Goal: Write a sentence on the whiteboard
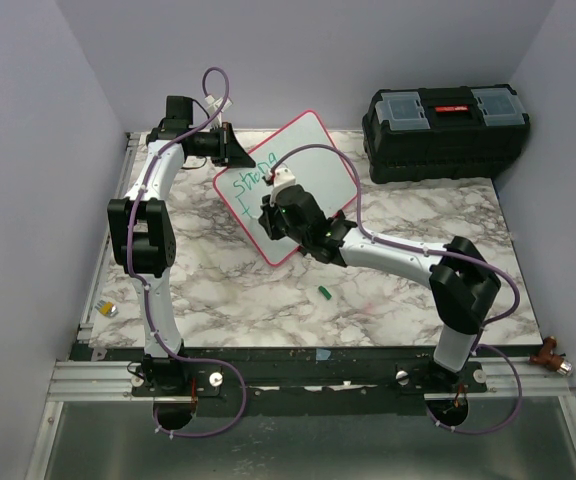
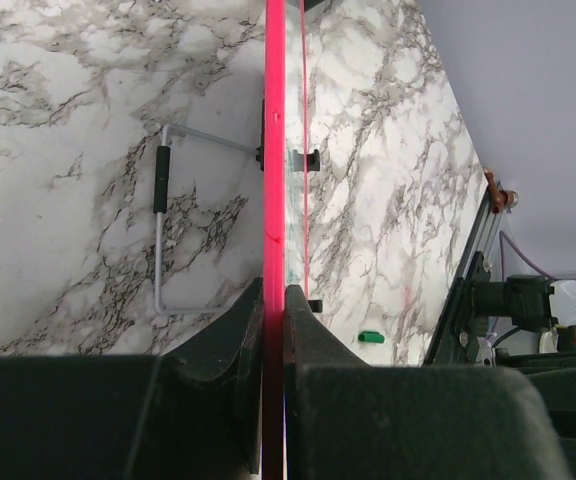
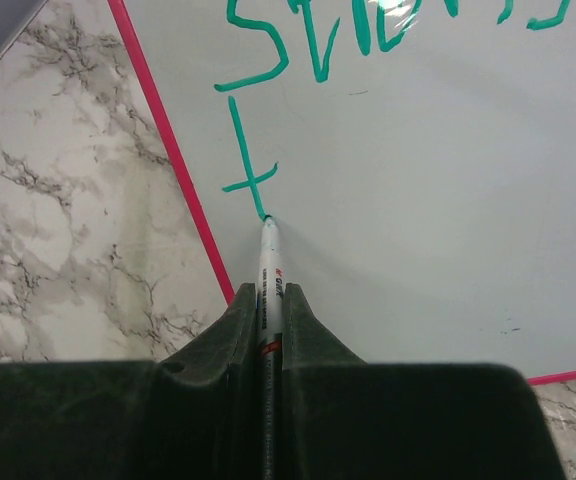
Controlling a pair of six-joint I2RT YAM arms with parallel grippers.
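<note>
whiteboard noted glossy and smooth, marker glossy plastic, table marbled, smooth, toolbox matt black plastic

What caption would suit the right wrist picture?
Right gripper holds a marker, its tip touching a green t on the whiteboard.

The whiteboard is standing mid-surface, the toolbox sitting behind-right of it, the marker cap lying in front.
</note>
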